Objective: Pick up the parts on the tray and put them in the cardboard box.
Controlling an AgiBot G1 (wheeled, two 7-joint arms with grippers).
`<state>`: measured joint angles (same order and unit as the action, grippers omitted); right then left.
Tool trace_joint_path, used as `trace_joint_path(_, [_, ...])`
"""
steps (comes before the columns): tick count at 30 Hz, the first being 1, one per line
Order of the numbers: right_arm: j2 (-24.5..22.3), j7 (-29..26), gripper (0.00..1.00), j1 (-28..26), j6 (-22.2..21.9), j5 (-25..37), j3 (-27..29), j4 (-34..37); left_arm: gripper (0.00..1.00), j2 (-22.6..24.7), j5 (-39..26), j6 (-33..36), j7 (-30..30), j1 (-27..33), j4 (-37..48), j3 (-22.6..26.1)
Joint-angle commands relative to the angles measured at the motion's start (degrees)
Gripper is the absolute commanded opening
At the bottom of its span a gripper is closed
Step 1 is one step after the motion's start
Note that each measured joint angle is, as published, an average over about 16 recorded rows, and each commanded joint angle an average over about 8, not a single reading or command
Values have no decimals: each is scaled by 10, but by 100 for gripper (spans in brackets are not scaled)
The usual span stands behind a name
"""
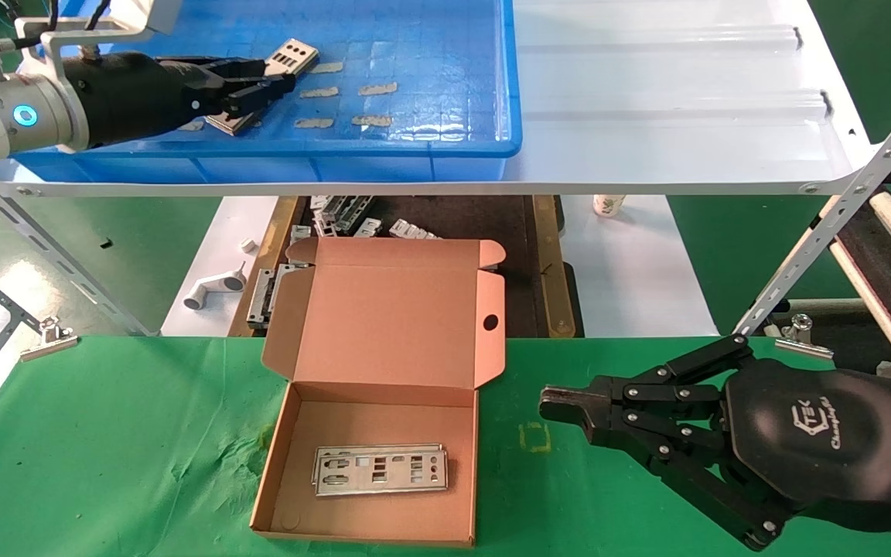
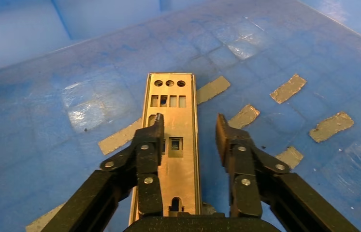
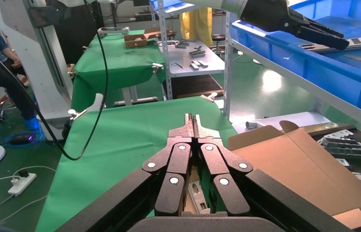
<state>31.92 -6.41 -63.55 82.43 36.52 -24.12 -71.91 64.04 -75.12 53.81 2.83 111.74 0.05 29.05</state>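
The step in hand looks like the pick of another part from the tray (image 1: pixel 414 147), which sits on a white shelf (image 1: pixel 685 116) above and beyond the worktop (image 1: pixel 105 449). The left end effector (image 2: pixel 188 133) reaches into the tray's left half with its fingers spread apart; in the left wrist view they straddle a punched silver plate (image 2: pixel 173 140) lying flat on the blue floor among tan tape strips (image 2: pixel 289 88). One fingertip sits over the plate's edge, the other just beside it, and nothing is gripped. The next move probably calls for lowering squarely and closing across the plate's narrow width, since so thin a piece may slip or stay flat against the floor.

The left arm stretches nearly level across the tray, wrist in line with the plate's length. The right end effector (image 1: pixel 569 410) is parked low over the worktop near its right edge, fingers pressed together and holding nothing.

The cardboard box (image 1: pixel 384 363) lies open near the worktop's front edge, about midway along, and already holds plates (image 1: pixel 380 470).
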Motion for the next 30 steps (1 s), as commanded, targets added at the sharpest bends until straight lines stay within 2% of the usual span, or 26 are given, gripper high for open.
trace_joint_path(1, [0,0,0,0,0,0,0,0,0,0,0,-2,0,-1,0,0])
trace_joint_path(25, [0,0,0,0,0,0,0,0,1,-4,3,5,12,7,-8,-2])
trace_joint_path(26, [0,0,0,0,0,0,0,0,8,-4,3,7,14,8,-8,-2])
trace_joint_path(30, [0,0,0,0,0,0,0,0,58,-6,0,14,20,8,-9,0])
